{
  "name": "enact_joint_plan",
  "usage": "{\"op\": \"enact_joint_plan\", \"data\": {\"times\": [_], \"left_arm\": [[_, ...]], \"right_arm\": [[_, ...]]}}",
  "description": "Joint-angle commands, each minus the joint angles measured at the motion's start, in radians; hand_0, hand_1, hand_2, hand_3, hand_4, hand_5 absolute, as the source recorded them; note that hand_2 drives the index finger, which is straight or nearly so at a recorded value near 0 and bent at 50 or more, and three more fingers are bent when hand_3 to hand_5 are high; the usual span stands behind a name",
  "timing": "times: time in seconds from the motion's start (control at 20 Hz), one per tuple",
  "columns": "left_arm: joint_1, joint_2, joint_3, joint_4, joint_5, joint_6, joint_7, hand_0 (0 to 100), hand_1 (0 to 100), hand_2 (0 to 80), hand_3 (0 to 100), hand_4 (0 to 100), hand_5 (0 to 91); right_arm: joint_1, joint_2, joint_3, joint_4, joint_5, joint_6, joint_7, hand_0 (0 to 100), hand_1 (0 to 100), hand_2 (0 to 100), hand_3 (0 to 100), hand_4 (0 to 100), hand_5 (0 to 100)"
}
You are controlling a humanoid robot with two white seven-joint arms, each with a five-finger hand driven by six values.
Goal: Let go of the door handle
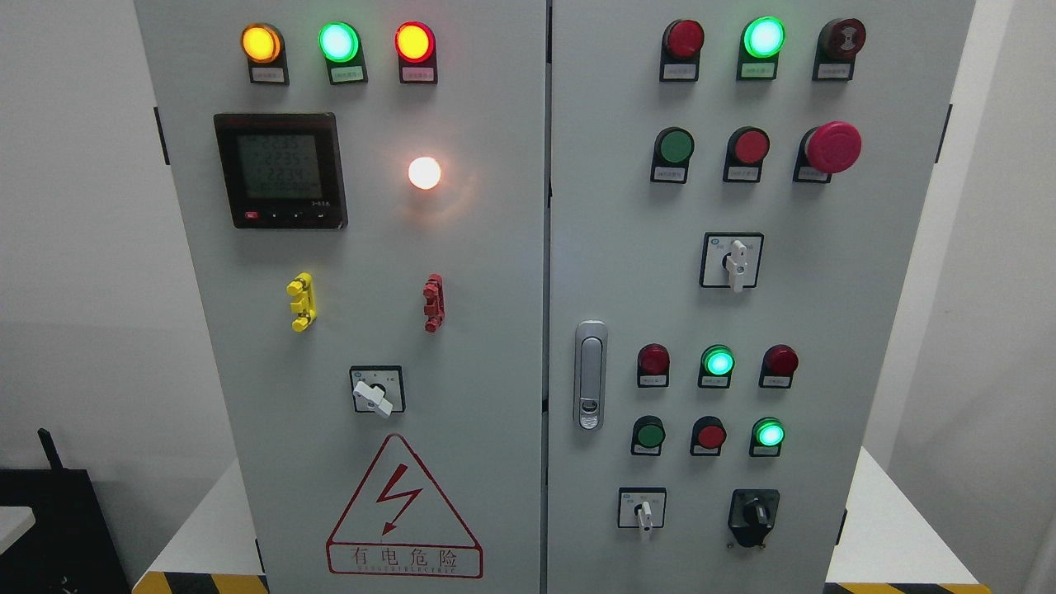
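Note:
A grey electrical cabinet with two doors fills the head view. The silver door handle (590, 375) sits flush and upright on the left edge of the right door (825, 313), beside the centre seam. Both doors look closed. The left door (487, 330) carries a digital meter (280, 171) and a red lightning warning triangle (403, 511). Neither of my hands nor any arm shows in the picture, and nothing touches the handle.
Lit indicator lamps, push buttons, a red mushroom stop button (832, 147) and several rotary switches stud both doors. The cabinet stands on a white base (899, 536) with yellow-black hazard tape. A black object (49, 528) sits at the lower left by the wall.

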State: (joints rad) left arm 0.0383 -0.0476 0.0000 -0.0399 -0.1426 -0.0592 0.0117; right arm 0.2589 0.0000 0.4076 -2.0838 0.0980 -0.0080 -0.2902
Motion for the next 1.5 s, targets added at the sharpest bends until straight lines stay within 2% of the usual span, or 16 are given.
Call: {"op": "enact_joint_plan", "data": {"times": [0.0, 0.35, 0.45, 0.55, 0.75, 0.9, 1.05, 1.1, 1.2, 1.3, 1.45], "left_arm": [[0.0, 0.0, -0.025, 0.0, 0.0, -0.002, 0.001, 12, 39, 0.0, 0, 0, 0.0], [0.0, 0.0, -0.025, 0.0, 0.0, -0.002, 0.001, 12, 39, 0.0, 0, 0, 0.0], [0.0, 0.0, -0.025, 0.0, 0.0, -0.004, 0.001, 12, 39, 0.0, 0, 0, 0.0], [0.0, 0.0, -0.025, 0.0, 0.0, -0.002, 0.001, 12, 39, 0.0, 0, 0, 0.0], [0.0, 0.0, -0.025, 0.0, 0.0, -0.002, 0.001, 12, 39, 0.0, 0, 0, 0.0], [0.0, 0.0, -0.025, 0.0, 0.0, -0.002, 0.001, 12, 39, 0.0, 0, 0, 0.0], [0.0, 0.0, -0.025, 0.0, 0.0, -0.002, 0.001, 12, 39, 0.0, 0, 0, 0.0], [0.0, 0.0, -0.025, 0.0, 0.0, -0.004, 0.001, 12, 39, 0.0, 0, 0, 0.0], [0.0, 0.0, -0.025, 0.0, 0.0, -0.002, 0.001, 12, 39, 0.0, 0, 0, 0.0], [0.0, 0.0, -0.025, 0.0, 0.0, -0.002, 0.001, 12, 39, 0.0, 0, 0, 0.0], [0.0, 0.0, -0.025, 0.0, 0.0, -0.004, 0.001, 12, 39, 0.0, 0, 0, 0.0]], "right_arm": [[0.0, -0.008, 0.002, -0.001, 0.0, 0.005, 0.0, 47, 2, 0, 16, 13, 9], [0.0, -0.006, -0.01, 0.001, 0.008, 0.007, 0.002, 47, 3, 0, 17, 14, 9], [-0.015, -0.006, -0.012, -0.001, 0.029, 0.003, 0.005, 46, 6, 0, 22, 20, 12], [-0.053, -0.006, -0.015, 0.004, 0.133, 0.003, 0.009, 46, 11, 0, 24, 21, 12], [-0.127, -0.005, -0.021, 0.014, 0.42, 0.002, 0.085, 49, 20, 0, 25, 22, 12], [-0.188, 0.006, -0.033, 0.057, 0.619, 0.008, 0.086, 47, 24, 0, 26, 25, 15], [-0.239, 0.018, -0.093, 0.099, 0.788, 0.011, 0.088, 46, 28, 0, 32, 28, 21], [-0.254, 0.023, -0.104, 0.109, 0.842, 0.017, 0.089, 46, 29, 0, 35, 31, 26], [-0.274, 0.034, -0.108, 0.116, 0.923, 0.06, 0.092, 46, 30, 0, 42, 36, 37], [-0.296, 0.041, -0.104, 0.116, 0.965, 0.121, 0.127, 46, 33, 0, 46, 39, 43], [-0.328, 0.051, -0.096, 0.119, 1.032, 0.132, 0.146, 45, 33, 0, 51, 46, 54]]}}
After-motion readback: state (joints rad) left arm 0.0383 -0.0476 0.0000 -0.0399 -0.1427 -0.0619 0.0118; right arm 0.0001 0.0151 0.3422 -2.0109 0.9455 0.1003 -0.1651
